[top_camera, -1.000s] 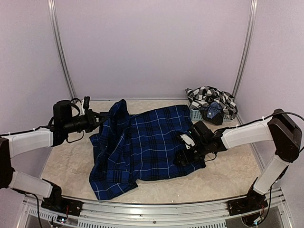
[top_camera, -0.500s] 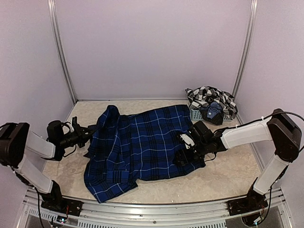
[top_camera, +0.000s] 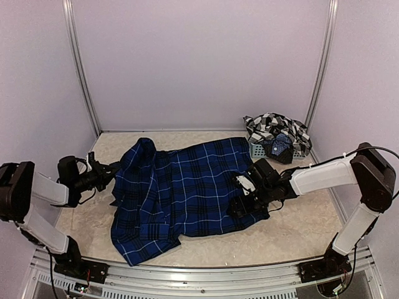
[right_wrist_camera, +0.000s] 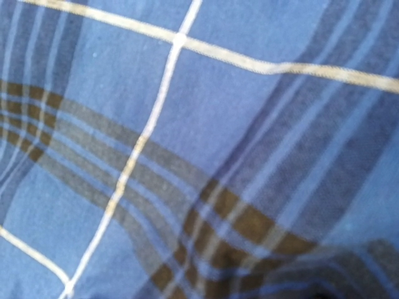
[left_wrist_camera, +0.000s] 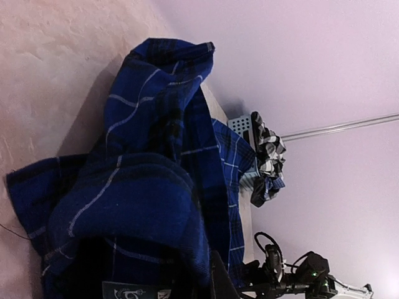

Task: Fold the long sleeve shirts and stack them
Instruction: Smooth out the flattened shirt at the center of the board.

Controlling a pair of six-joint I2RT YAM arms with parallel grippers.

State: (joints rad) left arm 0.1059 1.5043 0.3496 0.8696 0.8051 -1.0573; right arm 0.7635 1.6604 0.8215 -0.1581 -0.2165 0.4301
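Note:
A navy blue long sleeve shirt (top_camera: 187, 187) with thin white grid lines lies spread over the middle of the table. My left gripper (top_camera: 112, 169) is raised above the table at its left edge, shut on a bunched fold of the cloth (left_wrist_camera: 143, 205), which fills the left wrist view. My right gripper (top_camera: 239, 198) stands open and pressed down on the shirt's right side. Its wrist view shows only blue plaid cloth (right_wrist_camera: 187, 124), with the fingers hidden. A black-and-white checked shirt (top_camera: 274, 128) lies crumpled at the back right.
The checked shirt sits heaped on a small grey-blue mesh basket (top_camera: 257, 149) in the back right corner, also in the left wrist view (left_wrist_camera: 240, 124). Walls with metal posts (top_camera: 81, 68) close in the table. Bare tabletop (top_camera: 299, 230) shows in front of the right arm.
My left gripper has dropped and drawn back to the left with the shirt's edge, so the raised left side now lies lower and further left. The right arm has not moved.

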